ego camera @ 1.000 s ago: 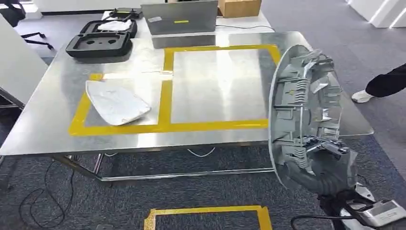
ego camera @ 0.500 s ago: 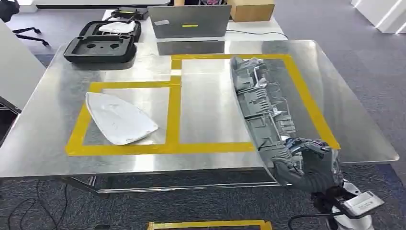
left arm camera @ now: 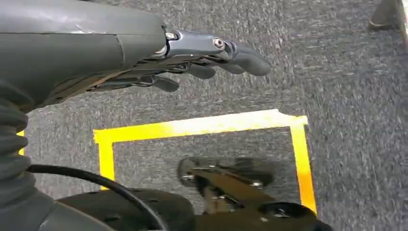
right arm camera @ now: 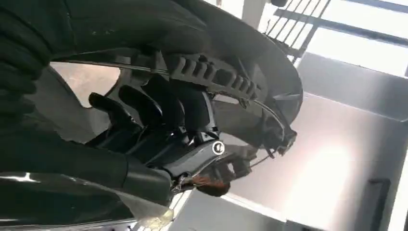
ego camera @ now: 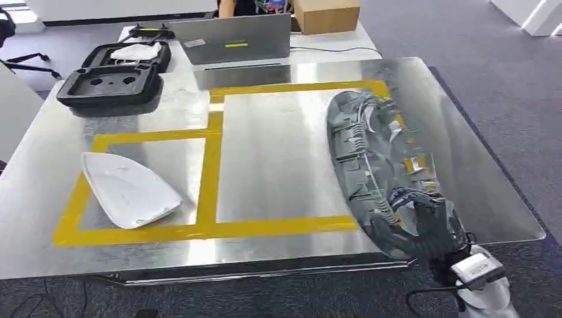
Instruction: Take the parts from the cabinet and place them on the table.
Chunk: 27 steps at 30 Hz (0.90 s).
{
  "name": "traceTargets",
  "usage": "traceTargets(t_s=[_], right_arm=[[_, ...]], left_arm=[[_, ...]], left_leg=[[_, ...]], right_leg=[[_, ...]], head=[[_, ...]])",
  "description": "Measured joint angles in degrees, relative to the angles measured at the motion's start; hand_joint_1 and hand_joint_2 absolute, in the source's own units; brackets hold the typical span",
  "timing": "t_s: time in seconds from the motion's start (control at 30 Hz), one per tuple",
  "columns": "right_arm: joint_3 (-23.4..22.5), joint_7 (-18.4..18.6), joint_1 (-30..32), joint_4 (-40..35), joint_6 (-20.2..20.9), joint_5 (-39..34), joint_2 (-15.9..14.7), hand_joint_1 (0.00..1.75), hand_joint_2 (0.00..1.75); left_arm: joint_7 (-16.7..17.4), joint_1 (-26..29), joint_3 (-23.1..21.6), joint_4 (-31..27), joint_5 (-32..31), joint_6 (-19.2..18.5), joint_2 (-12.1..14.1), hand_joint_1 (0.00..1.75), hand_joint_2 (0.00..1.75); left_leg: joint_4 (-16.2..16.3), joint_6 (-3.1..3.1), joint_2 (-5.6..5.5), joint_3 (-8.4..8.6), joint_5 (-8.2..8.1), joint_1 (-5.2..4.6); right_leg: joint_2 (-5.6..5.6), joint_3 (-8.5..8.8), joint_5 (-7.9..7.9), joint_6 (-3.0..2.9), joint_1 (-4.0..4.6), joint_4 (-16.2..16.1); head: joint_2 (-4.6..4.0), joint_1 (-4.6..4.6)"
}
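Note:
My right hand (ego camera: pixel 427 222) grips the near end of a large grey ribbed plastic part (ego camera: pixel 371 159), which leans over the right yellow-taped square on the steel table (ego camera: pixel 278 165). From the right wrist camera the dark fingers (right arm camera: pixel 159 108) curl around the part's ribbed edge (right arm camera: pixel 216 77). A white curved part (ego camera: pixel 129 189) lies flat in the left taped square. My left hand (left arm camera: pixel 192 60) hangs over the carpet with its fingers stretched out, holding nothing.
A black foam tray (ego camera: pixel 112 76) and a laptop (ego camera: pixel 232 40) stand at the table's far side, with a cardboard box (ego camera: pixel 325 13) behind. A yellow tape square (left arm camera: pixel 202 139) marks the carpet below my left hand.
The camera has moved, shifting the scene. The grey part has tilted lower over the right taped square, still held by my right hand.

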Motion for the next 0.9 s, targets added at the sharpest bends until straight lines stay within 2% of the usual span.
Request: traceTargets(t_s=[0.03, 0.07, 0.1, 0.13, 0.17, 0.2, 0.23, 0.27, 0.33, 0.7, 0.73, 0.8, 0.83, 0.87, 0.9], right_arm=[[0.1, 0.0, -0.1, 0.3, -0.3, 0.3, -0.1, 1.75, 1.75], [0.3, 0.0, -0.1, 0.3, -0.6, 0.6, -0.2, 1.75, 1.75], [0.5, 0.0, -0.1, 0.3, -0.7, 0.9, -0.2, 1.75, 1.75], [0.7, -0.1, -0.1, 0.5, -1.0, 1.2, -0.3, 1.75, 1.75], [0.7, -0.2, -0.1, 0.6, -1.3, 1.4, -0.4, 1.75, 1.75], [0.8, -0.1, -0.1, 0.7, -1.3, 1.6, -0.5, 1.75, 1.75], [0.9, -0.2, -0.1, 0.8, -1.4, 1.7, -0.5, 1.75, 1.75], [1.0, -0.2, -0.1, 0.8, -1.5, 1.9, -0.7, 1.75, 1.75], [1.1, -0.1, 0.0, 1.0, -1.7, 2.4, -1.0, 1.75, 1.75], [2.8, 0.3, -0.8, 2.3, -3.7, 5.0, -2.3, 1.75, 1.75], [2.9, 0.3, -0.8, 2.3, -3.7, 5.0, -2.4, 1.75, 1.75], [3.2, 0.3, -0.9, 2.2, -3.7, 5.0, -2.4, 1.75, 1.75], [3.3, 0.3, -0.9, 2.2, -3.8, 5.0, -2.6, 1.75, 1.75], [3.3, 0.3, -0.9, 2.3, -3.9, 5.1, -2.8, 1.75, 1.75], [3.4, 0.3, -1.2, 2.3, -4.0, 5.0, -2.9, 1.75, 1.75]], left_arm=[[0.0, -0.1, 0.0, 0.0, -0.1, 0.0, 0.0, 0.0, 1.75], [0.0, -0.1, 0.0, 0.0, -0.1, 0.0, 0.0, 0.0, 1.75], [0.0, -0.1, 0.0, 0.0, -0.2, 0.0, 0.1, 0.0, 1.75], [-0.1, -0.2, 0.0, 0.0, -0.2, 0.1, 0.5, 0.0, 1.75], [-0.2, -0.3, 0.0, 0.0, -0.3, 0.1, 0.3, 0.0, 1.75], [-0.2, -0.2, 0.0, 0.0, -0.3, 0.1, 0.2, 0.0, 1.75], [-0.2, 0.0, 0.0, 0.0, -0.3, 0.1, 0.3, 0.0, 1.75], [-0.2, 0.1, 0.0, 0.0, -0.3, 0.1, 0.2, 0.0, 1.75], [-0.2, 0.1, 0.0, 0.0, -0.4, 0.1, 0.2, 0.0, 1.75], [-0.2, 0.0, 0.0, 0.0, -0.5, -0.1, 0.1, 0.0, 1.75], [-0.2, 0.0, 0.0, 0.0, -0.5, -0.2, 0.2, 0.0, 1.75], [-0.2, -0.1, 0.0, 0.0, -0.5, -0.2, 0.2, 0.0, 1.75], [-0.2, -0.1, 0.0, 0.0, -0.5, -0.4, -0.1, 0.0, 1.75], [-0.2, -0.1, 0.0, 0.0, -0.5, -0.4, -0.1, 0.0, 1.75], [-0.2, -0.2, 0.0, 0.0, -0.5, -0.6, -0.1, 0.0, 1.75]], left_leg=[[-3.9, 0.72, -0.04, 1.06, 3.85, -0.29], [-8.7, 1.82, -0.07, 2.59, 7.98, -0.79], [-12.6, 3.19, -0.09, 3.67, 10.6, -1.54], [-12.9, 3.84, -0.09, 3.79, 8.84, -1.51], [-14.3, 3.75, -0.21, 4.38, 8.67, -1.68], [-14.4, 3.67, -0.22, 4.35, 9.55, -1.83], [-14.9, 3.21, -0.26, 4.7, 9.99, -1.83], [-15.3, 0.91, -0.33, 4.76, 10.27, -1.59], [-15.2, 1.4, -0.37, 4.76, 10.18, -1.61], [-15.1, 1.93, -0.38, 4.75, 9.86, -1.65], [-14.7, 2.61, -0.37, 4.68, 9.56, -1.94], [-15.5, 3.5, -0.44, 5.08, 9.99, -1.97], [-17.4, 3.7, -0.3, 6.39, 10.87, -1.09], [-18.4, 3.66, -0.19, 7.01, 11.22, -0.97], [-18.7, 3.87, -0.11, 7.23, 11.53, -0.79]], right_leg=[[0.21, 0.62, -0.33, -0.12, 0.38, 0.0], [0.34, 1.17, -0.6, -0.15, 0.62, -0.1], [0.41, 1.32, -0.83, -0.25, 0.5, -0.2], [0.48, 1.62, -0.98, 0.01, 0.95, -0.2], [0.48, 1.37, -1.1, 0.29, 0.64, -0.3], [0.46, 1.48, -1.18, 0.61, 0.47, -0.5], [0.43, 1.75, -1.29, 0.63, 0.48, -0.6], [0.44, 1.78, -1.19, 0.29, 0.51, -0.8], [0.4, 1.9, -1.25, 0.39, 0.47, -0.9], [0.38, 2.18, -1.23, 0.78, 0.4, -1.5], [0.31, 2.29, -1.02, 1.52, 0.12, -1.9], [0.38, 2.72, -0.74, 2.01, 0.21, -2.5], [0.4, 2.95, -0.98, 2.08, 0.51, -2.6], [0.22, 2.49, -1.77, 2.28, 0.45, -2.0], [0.27, 1.15, -3.91, 2.47, 0.34, 1.1]], head=[[0.0, 0.02], [0.0, 0.0], [0.0, 0.07], [0.0, 0.37], [0.0, 0.13], [0.0, 0.28], [0.0, 0.15], [0.0, 0.37], [0.0, 0.28], [0.0, 0.28], [0.0, 0.22], [0.0, 0.22], [0.0, 0.2], [0.0, 0.44], [0.0, 0.66]])
